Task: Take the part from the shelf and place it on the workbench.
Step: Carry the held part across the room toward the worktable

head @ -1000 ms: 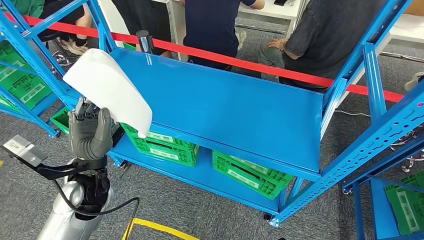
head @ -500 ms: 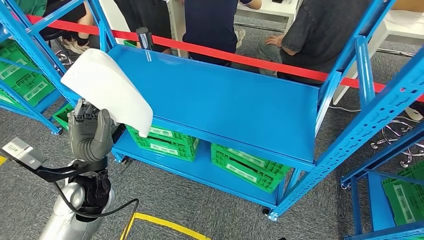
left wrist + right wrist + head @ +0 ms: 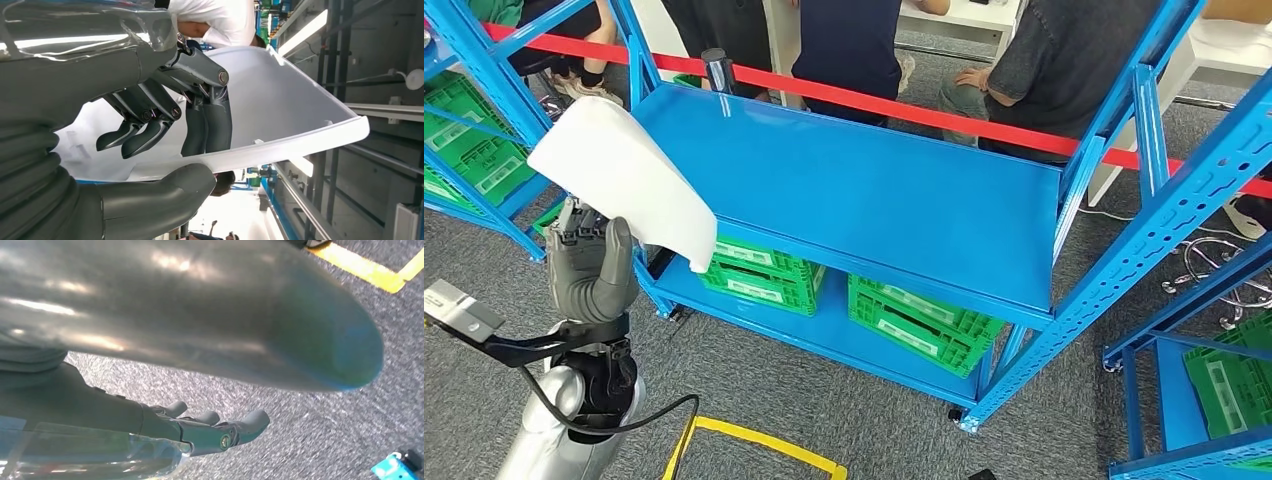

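Head view: at the left of the frame the robot's left hand (image 3: pixel 592 268) is raised upright and holds a white curved part (image 3: pixel 624 180) by its lower edge, so the panel fans out above the hand and to the upper left of centre, overlapping the near left corner of a blue shelf (image 3: pixel 864 200). The shelf's bare top board fills the middle of the frame; green crates (image 3: pixel 764 280) sit on the lower board beneath it. A red barrier tape (image 3: pixel 904 108) crosses the upper part of the frame, with seated people (image 3: pixel 1064 70) behind it. Left wrist view: the left hand enters from the left edge, the thick grey thumb (image 3: pixel 165 192) lying under the panel's rolled rim and the darker fingers (image 3: pixel 207 120) pressing inside its concave face, so the rim is pinched between them. The part looks like a thin, stiff moulded shell, probably light but broad and smooth, so it may swing or slide in a rim pinch; a hold close to the thickened edge seems the soundest. Right wrist view: the right hand (image 3: pixel 210 427) hangs over grey carpet in the lower centre, fingers loosely extended and apart, holding nothing; a yellow floor line (image 3: pixel 370 270) shows at the upper right.
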### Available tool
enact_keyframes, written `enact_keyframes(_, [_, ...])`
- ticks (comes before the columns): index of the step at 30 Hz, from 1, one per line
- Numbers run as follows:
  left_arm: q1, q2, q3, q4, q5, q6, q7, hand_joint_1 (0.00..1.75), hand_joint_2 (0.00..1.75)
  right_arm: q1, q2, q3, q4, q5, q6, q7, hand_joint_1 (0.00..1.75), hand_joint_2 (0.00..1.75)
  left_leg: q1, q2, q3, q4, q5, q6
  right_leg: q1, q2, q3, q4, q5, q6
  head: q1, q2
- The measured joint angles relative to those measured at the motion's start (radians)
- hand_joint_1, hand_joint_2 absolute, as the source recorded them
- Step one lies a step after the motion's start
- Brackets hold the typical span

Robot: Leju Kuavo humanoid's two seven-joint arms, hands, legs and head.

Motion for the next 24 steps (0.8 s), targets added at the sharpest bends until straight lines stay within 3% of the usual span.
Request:
enact_keyframes(2, [-0.001,-0.002,0.001,-0.002,0.0,0.0,0.0,1.75,1.75,-0.002,-0.002,0.002,-0.001,0.0,0.0,0.0,0.0,0.0,0.004,0.004,-0.007,-0.014,0.018,0.009,0.0,0.0,-0.038,0.076,-0.046,-0.005,0.001,0.0])
enact_keyframes(4, [-0.001,-0.003,0.001,-0.002,0.0,0.0,-0.001,1.75,1.75,-0.003,-0.003,0.004,-0.001,0.001,0.001,0.0,0.0,0.0,0.002,0.005,-0.024,-0.013,0.029,0.012,-0.002,0.0,-0.097,0.213,-0.112,-0.008,0.002,0.0])
enact_keyframes(5, [0.0,-0.004,0.002,-0.002,0.0,-0.001,-0.001,1.75,1.75,-0.003,-0.004,0.005,-0.001,0.001,0.001,0.001,0.0,0.0,0.002,0.005,-0.032,-0.012,0.034,0.011,-0.003,0.0,-0.116,0.265,-0.132,-0.004,0.002,0.0])
enact_keyframes(6, [0.001,-0.004,0.002,-0.002,0.0,-0.001,-0.001,1.75,1.75,-0.003,-0.004,0.006,-0.001,0.001,0.001,0.001,0.0,0.0,0.002,0.005,-0.04,-0.011,0.039,0.01,-0.004,0.0,-0.115,0.28,-0.137,0.003,0.002,0.0])
enact_keyframes(7, [0.001,-0.005,0.002,-0.002,0.0,-0.001,-0.001,1.75,1.75,-0.003,-0.005,0.006,-0.001,0.002,0.001,0.001,0.0,0.0,0.002,0.005,-0.047,-0.008,0.042,0.007,-0.007,0.0,-0.094,0.255,-0.128,0.014,0.003,0.0])
enact_keyframes(9, [0.001,-0.006,0.003,-0.002,0.0,-0.001,-0.001,1.75,1.75,-0.005,-0.007,0.007,-0.002,0.002,0.002,0.002,0.0,0.0,0.003,0.005,-0.06,0.004,0.046,0.002,-0.013,-0.001,-0.01,0.118,-0.09,0.031,0.003,0.0])
enact_keyframes(11, [0.0,-0.006,0.004,-0.002,0.0,-0.001,-0.001,1.75,1.75,-0.008,-0.009,0.008,-0.003,0.002,0.002,0.002,0.0,0.0,0.0,0.006,-0.073,0.019,0.047,-0.008,-0.013,0.001,0.045,0.017,-0.066,0.027,0.002,0.0])
enact_keyframes(15, [-0.002,-0.006,0.006,-0.002,0.0,-0.001,-0.001,1.75,1.75,-0.009,-0.008,0.011,-0.003,0.004,0.002,0.003,0.0,0.0,0.004,0.005,-0.086,0.03,0.051,-0.032,-0.01,0.003,0.045,-0.001,-0.049,-0.007,0.001,0.0])
enact_keyframes(16, [-0.002,-0.006,0.006,-0.002,0.0,-0.001,-0.001,1.75,1.75,-0.01,-0.008,0.012,-0.003,0.005,0.002,0.003,0.0,0.0,0.006,0.004,-0.093,0.047,0.034,-0.038,-0.012,0.003,0.044,-0.002,-0.043,-0.015,0.001,0.0])
enact_keyframes(18, [-0.003,-0.006,0.007,-0.002,0.0,-0.001,-0.001,1.75,1.75,-0.011,-0.008,0.014,-0.003,0.004,0.002,0.003,0.0,0.0,0.011,0.002,-0.131,0.147,-0.038,-0.05,-0.015,0.002,0.038,-0.003,-0.033,-0.026,-0.001,0.0])
enact_keyframes(20, [-0.003,-0.006,0.006,0.001,0.0,-0.001,-0.001,1.75,1.75,-0.01,-0.008,0.015,-0.003,0.004,0.002,0.003,0.0,0.0,0.015,0.001,-0.177,0.281,-0.108,-0.059,-0.012,0.002,0.027,-0.002,-0.025,-0.029,-0.001,0.0])
enact_keyframes(21, [-0.002,-0.006,0.006,0.003,0.0,-0.001,-0.001,1.75,1.75,-0.009,-0.008,0.016,-0.003,0.004,0.002,0.003,0.0,0.0,0.016,0.001,-0.184,0.313,-0.119,-0.059,-0.01,0.002,0.022,-0.001,-0.021,-0.029,-0.001,0.0])
enact_keyframes(22, [-0.002,-0.006,0.006,0.004,0.0,-0.001,-0.001,1.75,1.75,-0.008,-0.008,0.016,-0.003,0.004,0.002,0.003,0.0,0.0,0.016,0.001,-0.17,0.304,-0.111,-0.058,-0.009,0.003,0.018,-0.001,-0.017,-0.028,-0.001,0.0])
enact_keyframes(24, [-0.004,-0.006,0.006,0.006,0.0,-0.001,-0.001,1.75,1.75,-0.008,-0.007,0.016,-0.003,0.002,0.001,0.003,0.0,0.0,0.014,-0.001,-0.085,0.174,-0.059,-0.045,-0.006,0.005,0.015,-0.001,-0.012,-0.024,-0.001,0.0])
